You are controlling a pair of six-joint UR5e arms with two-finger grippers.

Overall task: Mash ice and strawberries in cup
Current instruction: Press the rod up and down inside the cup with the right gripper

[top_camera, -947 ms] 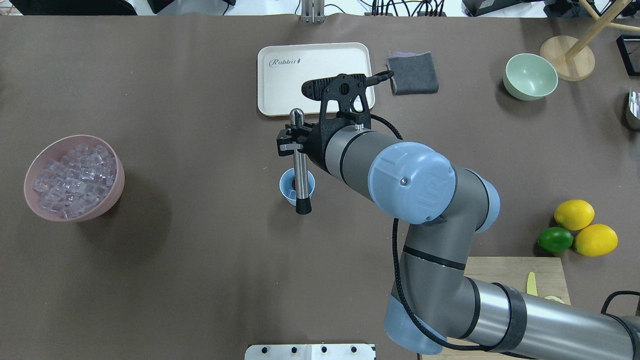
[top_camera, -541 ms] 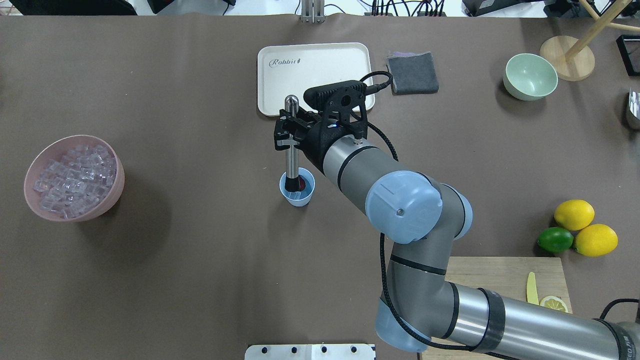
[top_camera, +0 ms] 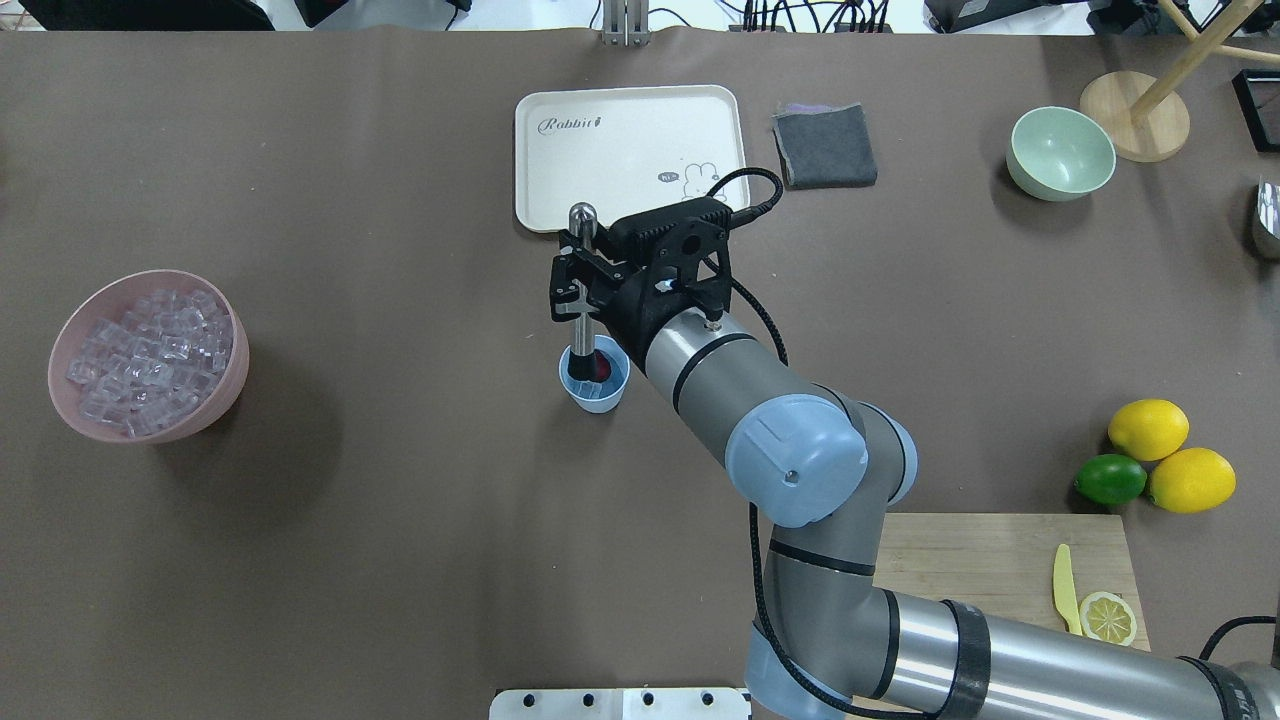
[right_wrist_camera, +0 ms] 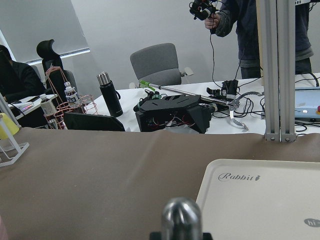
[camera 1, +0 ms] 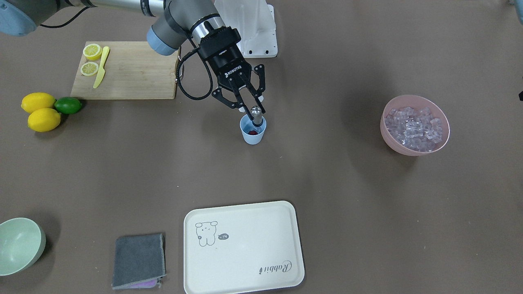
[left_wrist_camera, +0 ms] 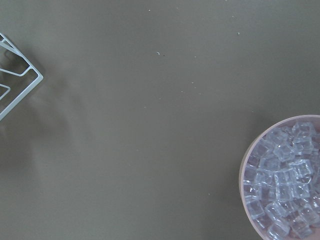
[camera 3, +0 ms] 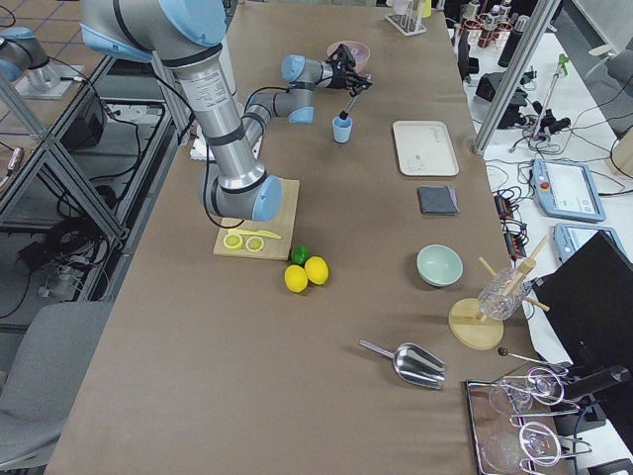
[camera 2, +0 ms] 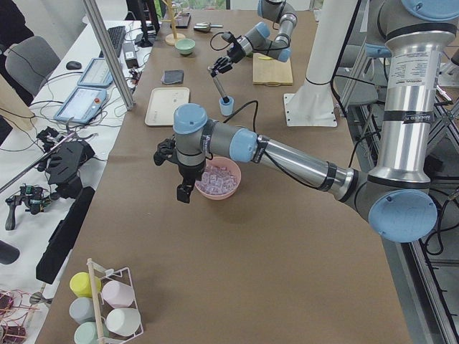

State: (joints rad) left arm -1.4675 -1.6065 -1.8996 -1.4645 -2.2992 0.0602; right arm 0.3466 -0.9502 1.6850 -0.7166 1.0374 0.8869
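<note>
One strawberry [top_camera: 603, 368] in cup [top_camera: 594, 401]; right gripper [top_camera: 578, 294] clamped on steel muddler [top_camera: 581, 335], black tip inside cup; left gripper [camera 2: 184, 193] beside pink bowl [camera 2: 231, 191] of ice [camera 2: 219, 179], empty, whether open or closed cannot be told

The bench [top_camera: 400, 550] is covered with a matt brown, paper-like sheet. The muddler [top_camera: 580, 330] is made of polished, mirror-bright metal and is tipped in matt black. The cup [top_camera: 600, 397] is seen as smooth light blue plastic. The ice [top_camera: 150, 360] is clear and glassy, and the pink bowl [top_camera: 228, 392] is dull plastic. The tray [top_camera: 620, 150] is finished smooth. The cloth [top_camera: 825, 145] is rough grey fabric. The board [top_camera: 990, 560] is plain wood. The right claw [camera 1: 252, 108] is finished matt black.
</note>
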